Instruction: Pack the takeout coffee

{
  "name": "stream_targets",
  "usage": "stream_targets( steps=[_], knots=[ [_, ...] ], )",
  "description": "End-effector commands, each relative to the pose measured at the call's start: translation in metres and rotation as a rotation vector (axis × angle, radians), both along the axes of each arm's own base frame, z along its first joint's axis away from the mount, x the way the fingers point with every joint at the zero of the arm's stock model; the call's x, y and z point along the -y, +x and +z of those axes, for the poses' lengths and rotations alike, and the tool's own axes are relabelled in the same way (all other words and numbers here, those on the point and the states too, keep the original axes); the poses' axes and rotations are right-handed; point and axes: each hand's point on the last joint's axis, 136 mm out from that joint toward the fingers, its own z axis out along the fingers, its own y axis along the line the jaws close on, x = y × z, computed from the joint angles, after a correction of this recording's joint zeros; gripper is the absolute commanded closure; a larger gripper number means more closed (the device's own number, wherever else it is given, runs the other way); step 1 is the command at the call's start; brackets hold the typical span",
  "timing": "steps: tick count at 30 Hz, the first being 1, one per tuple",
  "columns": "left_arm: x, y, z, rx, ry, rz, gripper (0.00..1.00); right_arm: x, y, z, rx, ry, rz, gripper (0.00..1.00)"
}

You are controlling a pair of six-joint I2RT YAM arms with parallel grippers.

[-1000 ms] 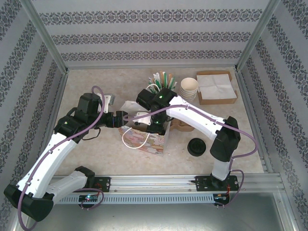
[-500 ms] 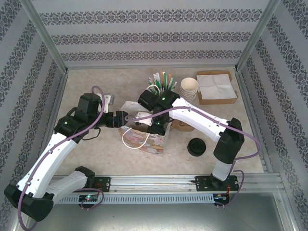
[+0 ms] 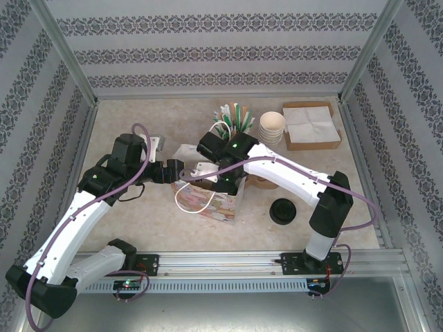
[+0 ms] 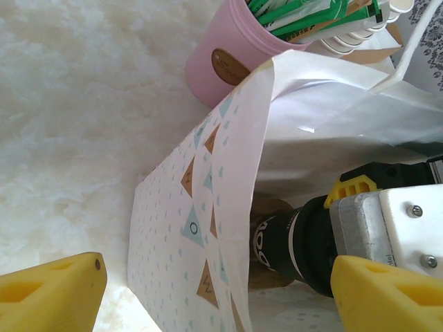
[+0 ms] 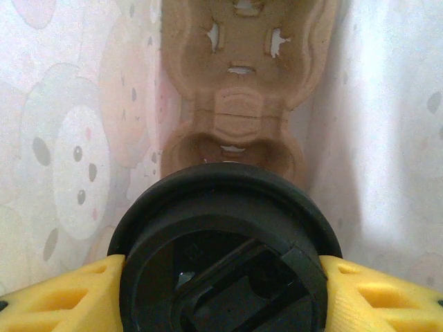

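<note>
Coffee [image 5: 225, 242] hangs inside the paper bag [image 4: 201, 228], its lid clamped between the right gripper [image 5: 223, 294] fingers, above the cardboard carrier [image 5: 235, 104] on the bag floor. Step looks like placing it in. Next: line up with a carrier well, seat, release. Left gripper [image 4: 220, 290] spread wide, straddling the bag wall. Beige speckled table [image 3: 159, 117], patterned walls [image 3: 221, 55].

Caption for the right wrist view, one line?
Right gripper holds black-lidded takeout cup above brown moulded-pulp cup carrier inside patterned paper bag.
</note>
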Motion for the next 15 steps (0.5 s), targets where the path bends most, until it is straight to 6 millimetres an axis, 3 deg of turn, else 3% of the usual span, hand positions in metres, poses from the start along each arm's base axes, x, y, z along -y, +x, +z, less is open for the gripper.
stream_targets(
  steps=[1, 15],
  knots=[
    [0.0, -0.003, 0.006, 0.0, 0.006, 0.002, 0.15, 0.003, -0.001, 0.004, 0.046, -0.008, -0.012, 0.42],
    [0.0, -0.002, 0.005, -0.004, 0.005, 0.006, 0.15, -0.004, -0.02, -0.017, -0.051, 0.034, -0.032, 0.42]
  ],
)
